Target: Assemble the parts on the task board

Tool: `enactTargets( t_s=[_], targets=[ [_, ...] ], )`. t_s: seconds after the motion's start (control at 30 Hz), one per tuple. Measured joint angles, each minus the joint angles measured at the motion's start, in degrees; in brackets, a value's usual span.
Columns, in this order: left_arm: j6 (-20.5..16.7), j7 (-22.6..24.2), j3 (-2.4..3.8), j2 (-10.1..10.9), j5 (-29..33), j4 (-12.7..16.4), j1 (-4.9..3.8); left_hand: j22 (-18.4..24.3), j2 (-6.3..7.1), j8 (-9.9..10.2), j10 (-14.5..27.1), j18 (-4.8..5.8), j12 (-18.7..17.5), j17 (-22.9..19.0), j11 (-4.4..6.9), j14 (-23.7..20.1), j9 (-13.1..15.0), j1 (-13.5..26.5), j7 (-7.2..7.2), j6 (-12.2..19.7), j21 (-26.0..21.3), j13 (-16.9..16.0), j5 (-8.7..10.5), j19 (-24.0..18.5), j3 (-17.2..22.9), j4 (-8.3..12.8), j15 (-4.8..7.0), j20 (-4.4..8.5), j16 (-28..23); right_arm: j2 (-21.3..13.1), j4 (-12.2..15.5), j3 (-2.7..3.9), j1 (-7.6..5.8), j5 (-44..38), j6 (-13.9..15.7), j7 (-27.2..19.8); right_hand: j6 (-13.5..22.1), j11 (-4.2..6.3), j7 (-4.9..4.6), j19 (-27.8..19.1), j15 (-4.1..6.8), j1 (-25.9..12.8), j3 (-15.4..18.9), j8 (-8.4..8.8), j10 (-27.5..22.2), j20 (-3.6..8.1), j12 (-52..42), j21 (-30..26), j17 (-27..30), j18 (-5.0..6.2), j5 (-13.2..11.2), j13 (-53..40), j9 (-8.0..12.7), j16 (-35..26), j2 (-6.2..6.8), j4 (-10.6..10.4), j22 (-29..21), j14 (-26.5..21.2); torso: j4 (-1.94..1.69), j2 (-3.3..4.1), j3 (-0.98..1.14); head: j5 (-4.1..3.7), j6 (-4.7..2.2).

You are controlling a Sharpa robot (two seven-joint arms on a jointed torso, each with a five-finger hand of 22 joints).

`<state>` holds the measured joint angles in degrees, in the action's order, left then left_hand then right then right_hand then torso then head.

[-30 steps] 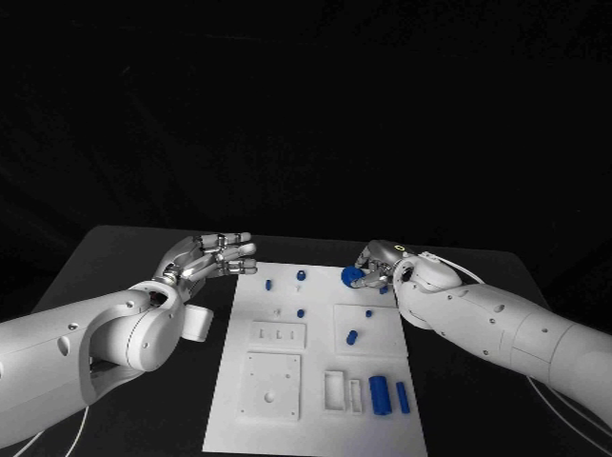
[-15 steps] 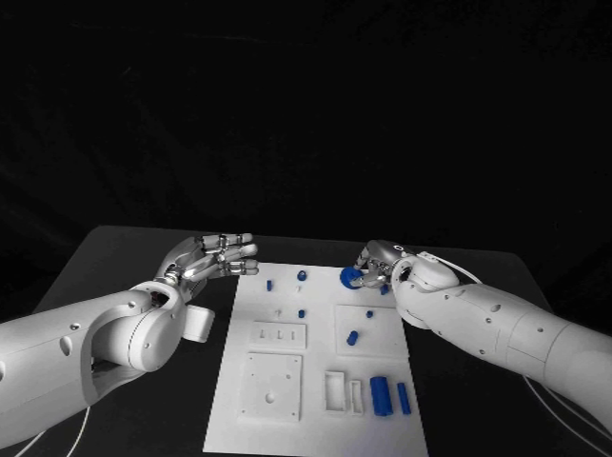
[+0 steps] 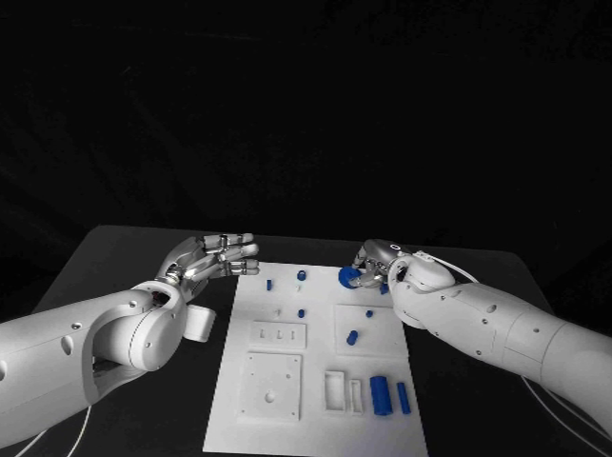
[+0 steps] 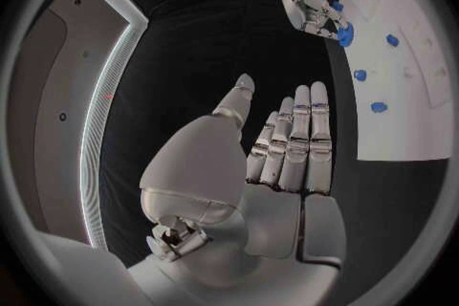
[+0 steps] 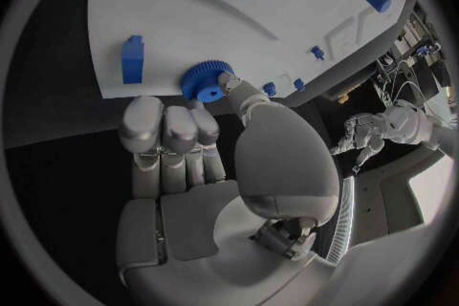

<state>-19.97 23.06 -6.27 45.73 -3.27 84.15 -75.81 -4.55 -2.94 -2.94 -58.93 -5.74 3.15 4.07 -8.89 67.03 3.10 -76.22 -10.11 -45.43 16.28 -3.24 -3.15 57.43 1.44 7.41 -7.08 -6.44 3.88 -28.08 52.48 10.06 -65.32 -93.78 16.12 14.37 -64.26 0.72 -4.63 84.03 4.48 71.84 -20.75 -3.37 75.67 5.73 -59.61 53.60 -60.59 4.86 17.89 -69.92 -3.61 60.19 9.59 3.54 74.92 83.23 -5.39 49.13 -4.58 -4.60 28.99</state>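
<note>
The white task board (image 3: 318, 426) lies in the middle of the black table with small blue parts on it. My right hand (image 3: 376, 264) is at the board's far right edge and pinches a blue gear (image 3: 349, 277) at its fingertips. In the right wrist view the thumb tip touches the gear (image 5: 203, 82) just above the board (image 5: 191, 8). My left hand (image 3: 218, 255) hovers beside the board's far left corner, fingers straight and close together, holding nothing. The left wrist view shows that hand (image 4: 287, 149), and beyond it the right hand (image 4: 304, 6) with the gear (image 4: 344, 34).
Short blue pegs (image 3: 302, 276) stand near the board's far edge, and a larger blue cylinder (image 3: 380, 394) lies beside the empty white trays near the front. White raised blocks (image 3: 274, 384) sit on the board's left half. Black table runs along both sides of the board.
The right hand with the gear has shifted very slightly to the left. The left hand has not moved.
</note>
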Motion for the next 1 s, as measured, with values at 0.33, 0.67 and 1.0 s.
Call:
enactTargets(
  t_s=[0.33, 0.67, 1.0],
  targets=[
    [-0.02, -0.04, 0.0, 0.19, 0.0, 0.0, 0.0, 0.0, 0.0, 0.0, 0.0, 0.0, 0.0, 0.0, 0.0, 0.0, 0.0, 0.0, 0.0, 0.0, 0.0, 0.0, 0.0, 0.0, 0.23, 0.23, 0.0, 0.0, 0.0, -1.43, 5.65, -0.14, 0.23, -1.95, 1.85, 1.48, -0.07, 0.41, -0.05, 0.0, 0.2, -1.05, -3.03, 0.0, 0.41, 0.0, -0.28, 1.01, -0.07, 0.0, 0.65, -0.24, -0.01, 0.27, -0.01, 1.16, 0.02, 0.2, 0.08, -0.03, 0.03, 0.16, -0.43],
    [-0.04, -0.05, 0.0, 0.39, 0.01, 0.3, 0.0, 0.0, 0.0, 0.0, 0.0, 0.0, 0.0, 0.0, 0.0, 0.0, 0.0, 0.0, 0.0, 0.0, 0.0, 0.0, 0.0, -0.02, 0.23, 0.23, 0.0, 0.02, 0.0, -2.37, 12.01, -0.11, 0.12, -4.19, 4.72, 3.4, -0.21, 0.41, 0.05, 0.0, 0.2, -1.35, -3.24, 0.02, 0.41, 0.0, -0.28, 1.33, -0.02, -0.01, 0.3, -0.17, -0.07, 0.27, 0.29, 1.05, 0.02, 0.2, 0.13, -0.03, 0.04, 0.32, -0.77],
    [-0.06, -0.06, 0.0, 0.6, 0.01, 0.54, 0.0, 0.0, 0.0, 0.0, 0.0, 0.02, 0.0, 0.0, 0.0, 0.0, 0.0, 0.0, 0.0, 0.0, 0.0, 0.0, 0.0, -0.22, 0.23, 0.23, 0.0, 0.21, 0.0, -0.8, 14.75, -0.71, 0.07, -6.76, 6.53, 4.97, -0.26, 0.4, 0.11, 0.0, 0.2, -1.42, -3.42, 0.06, 0.42, 0.0, -0.28, 1.75, 0.05, -0.01, -0.36, -0.17, -0.07, 0.26, 0.39, 0.87, 0.01, 0.2, 0.02, 0.01, -0.02, 0.7, -1.02]
  ],
)
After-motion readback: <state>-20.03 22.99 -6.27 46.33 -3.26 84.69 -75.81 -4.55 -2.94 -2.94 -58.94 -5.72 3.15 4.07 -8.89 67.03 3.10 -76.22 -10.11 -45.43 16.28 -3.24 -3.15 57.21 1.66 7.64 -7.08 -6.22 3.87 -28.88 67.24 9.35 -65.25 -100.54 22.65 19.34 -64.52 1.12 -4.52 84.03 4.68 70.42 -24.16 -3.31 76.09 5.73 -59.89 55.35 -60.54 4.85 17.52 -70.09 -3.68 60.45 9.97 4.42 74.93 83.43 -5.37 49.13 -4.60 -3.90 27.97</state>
